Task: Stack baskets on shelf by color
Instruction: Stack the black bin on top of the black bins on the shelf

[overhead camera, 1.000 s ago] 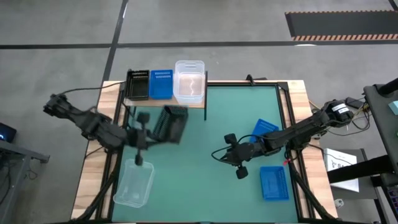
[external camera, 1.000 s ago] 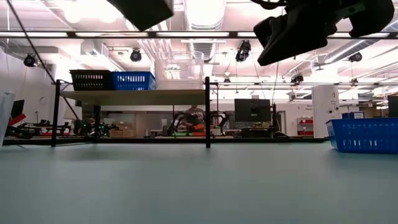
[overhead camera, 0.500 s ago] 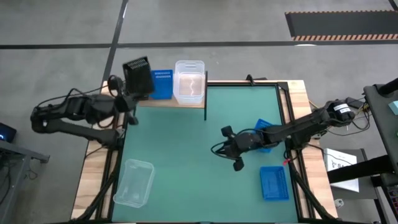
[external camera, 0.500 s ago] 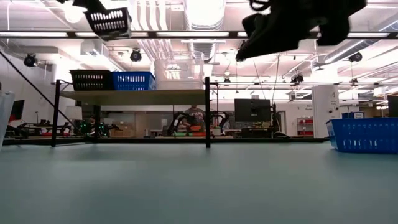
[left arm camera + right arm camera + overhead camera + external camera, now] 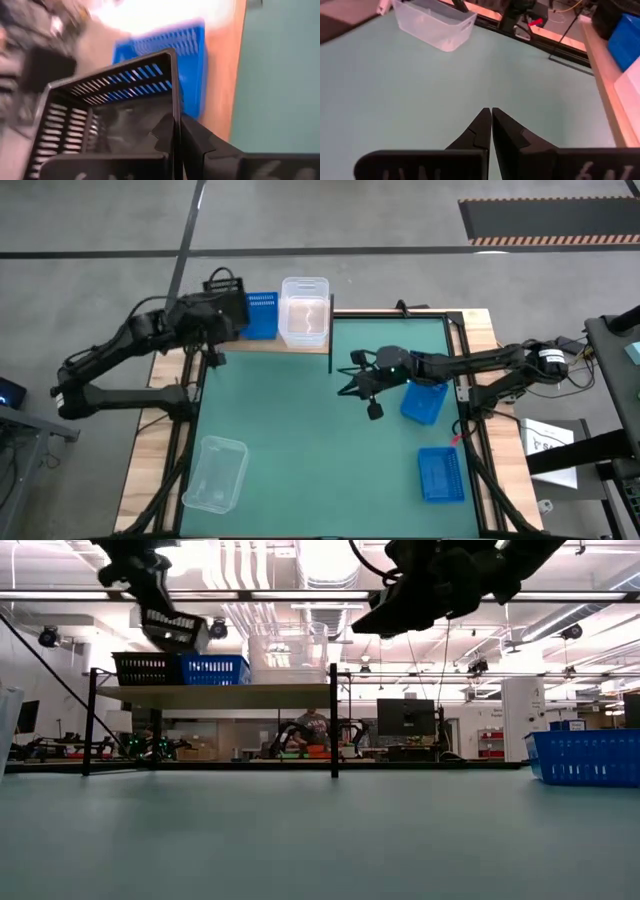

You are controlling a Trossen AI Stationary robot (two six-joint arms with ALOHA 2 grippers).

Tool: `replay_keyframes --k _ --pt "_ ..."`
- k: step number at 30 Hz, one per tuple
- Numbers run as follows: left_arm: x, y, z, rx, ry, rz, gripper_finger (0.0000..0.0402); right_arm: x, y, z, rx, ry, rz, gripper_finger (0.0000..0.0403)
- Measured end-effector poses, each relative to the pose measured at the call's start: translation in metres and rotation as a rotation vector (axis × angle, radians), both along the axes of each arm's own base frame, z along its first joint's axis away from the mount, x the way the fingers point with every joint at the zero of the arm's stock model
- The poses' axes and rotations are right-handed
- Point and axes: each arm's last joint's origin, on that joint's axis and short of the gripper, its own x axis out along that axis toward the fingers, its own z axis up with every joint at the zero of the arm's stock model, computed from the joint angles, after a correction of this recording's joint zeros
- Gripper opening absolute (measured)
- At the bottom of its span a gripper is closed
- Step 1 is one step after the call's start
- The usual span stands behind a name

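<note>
Now my left tool [image 5: 176, 134], pinched on the wall of a black basket [image 5: 107, 117], hangs over the shelf's [image 5: 262, 343] left end; next I must nest it squarely on the black one there; right tool [image 5: 491, 125], closed and empty, waits mid-tabletop.

L gripper [image 5: 178, 131] clamped on black basket [image 5: 100, 120] wall, blue basket [image 5: 175, 55] just behind on shelf [image 5: 227, 85].
</note>
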Motion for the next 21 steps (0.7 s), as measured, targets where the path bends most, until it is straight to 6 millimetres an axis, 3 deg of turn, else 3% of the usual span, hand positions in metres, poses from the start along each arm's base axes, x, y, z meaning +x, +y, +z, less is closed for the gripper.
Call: replay_keyframes --k 5,9,14,21 --pt "-0.004 0.005 0.007 -0.063 0.105 0.020 0.0000 -0.001 0.002 -0.001 0.020 0.012 0.041 0.0009" --pt "-0.003 0.005 0.018 -0.051 0.066 0.000 0.0000 -0.001 0.007 -0.003 0.001 0.028 0.067 0.0008" --pt "-0.012 0.002 0.014 0.003 0.194 -0.101 0.0000 -0.003 0.009 -0.007 0.029 0.070 0.060 0.0009" --pt "-0.019 0.001 0.017 -0.006 0.155 -0.105 0.0000 -0.003 0.009 -0.006 0.029 0.057 0.059 0.0009"
